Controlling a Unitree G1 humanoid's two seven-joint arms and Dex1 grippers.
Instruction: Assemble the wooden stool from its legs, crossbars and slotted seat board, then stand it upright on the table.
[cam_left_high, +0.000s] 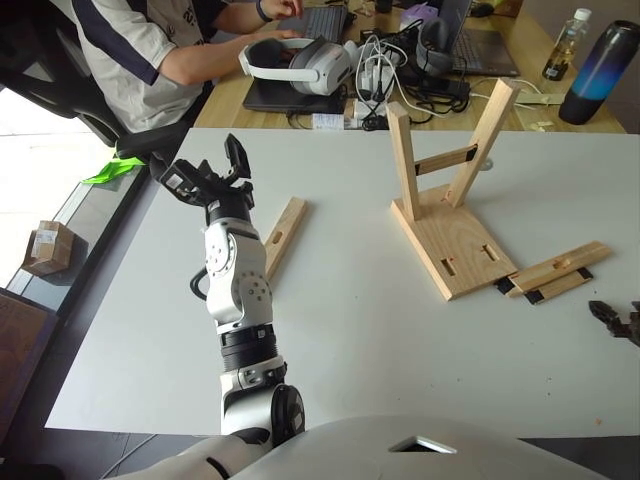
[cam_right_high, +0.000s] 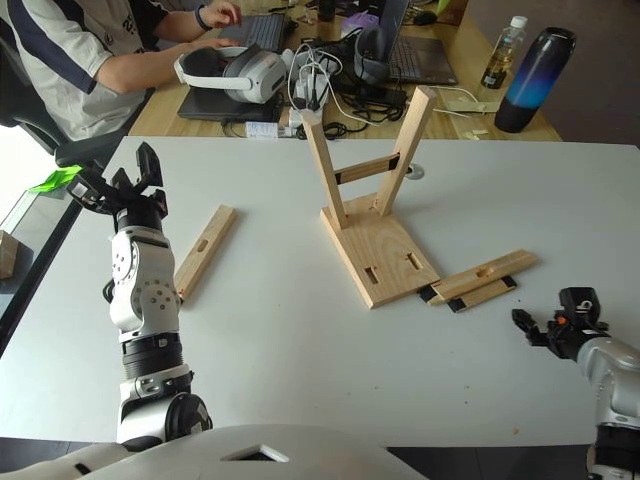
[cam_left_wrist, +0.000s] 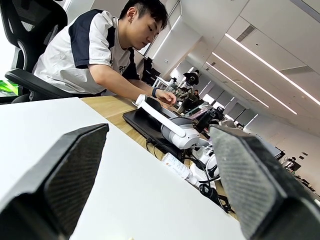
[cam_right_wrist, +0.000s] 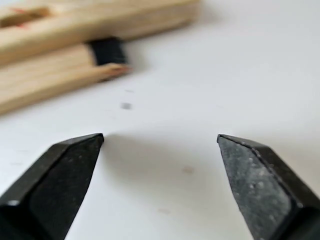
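Observation:
The slotted seat board (cam_left_high: 462, 250) lies flat on the white table (cam_left_high: 380, 350), with two legs (cam_left_high: 403, 160) standing up from its far end and a black-tipped crossbar (cam_left_high: 445, 160) joining them. A loose slotted leg (cam_left_high: 284, 234) lies to the left. Another slotted leg (cam_left_high: 558, 265) and a crossbar (cam_left_high: 560, 287) lie side by side right of the board, also seen as leg (cam_right_wrist: 90, 22) and crossbar (cam_right_wrist: 45, 82). My left gripper (cam_left_high: 200, 170) is raised above the table's left part, open and empty. My right gripper (cam_right_high: 535, 330) hovers low near the right front, open, just short of the two pieces.
Behind the table, a wooden desk (cam_left_high: 520, 90) holds a white headset (cam_left_high: 300, 62), a tangle of cables (cam_left_high: 395, 55), a dark tumbler (cam_left_high: 600, 72) and a clear bottle (cam_left_high: 565, 45). A person sits there typing. The table's left edge (cam_left_high: 120, 270) runs close to my left arm.

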